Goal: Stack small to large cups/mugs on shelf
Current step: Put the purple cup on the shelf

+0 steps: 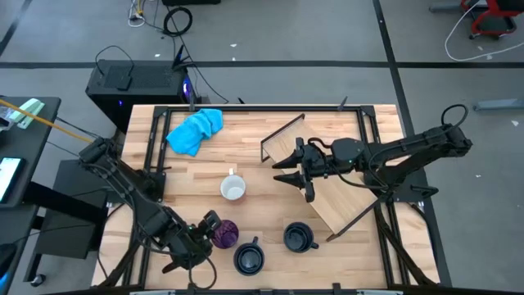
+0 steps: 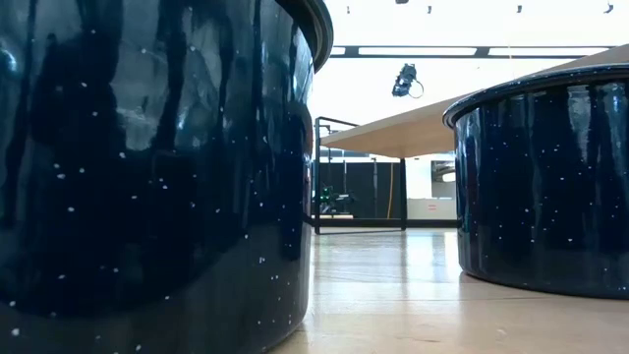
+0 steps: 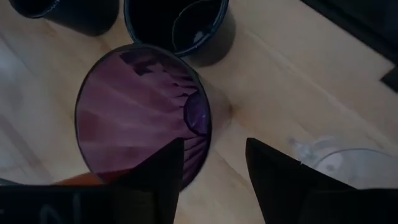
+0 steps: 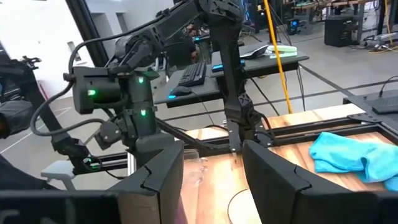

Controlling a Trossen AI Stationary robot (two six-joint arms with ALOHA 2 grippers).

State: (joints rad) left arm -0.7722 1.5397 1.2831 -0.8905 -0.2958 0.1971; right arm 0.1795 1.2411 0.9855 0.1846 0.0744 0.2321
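1. Desk (image 1: 262,147) carries everything, and the shelf (image 1: 344,197) lies skewed across its right half. In the high view its black wire frame stands up at one end and the board looks tilted, not flat.
2. Right gripper (image 1: 296,170) hovers high over the shelf's left long edge. Its own wrist view shows the fingers (image 4: 155,180) parted with nothing between them.
3. Blue cloth (image 1: 195,131) lies at the far left of the desk, well apart from both arms and no part of the stacking.
4. Purple tumbler (image 3: 143,115) stands upright near the front edge, by my reading the largest of the set and so the last in a small-to-large order. Left gripper (image 3: 214,174) hangs just beside it, jaws partly open, with 1 finger (image 3: 165,171) overlapping the rim in the left wrist view and the other clear of it. No grip is made yet; it looks placed to close on the wall of the tumbler.
5. White mug (image 1: 233,188) stands alone mid-desk, between the 2 arms.
6. Navy mugs, 2 of them, stand along the front edge: 1 (image 1: 248,259) touching or just beside the tumbler, the other (image 1: 300,238) nearer the shelf.
7. Clear glass (image 3: 354,165) shows just beyond the left gripper's outer finger.
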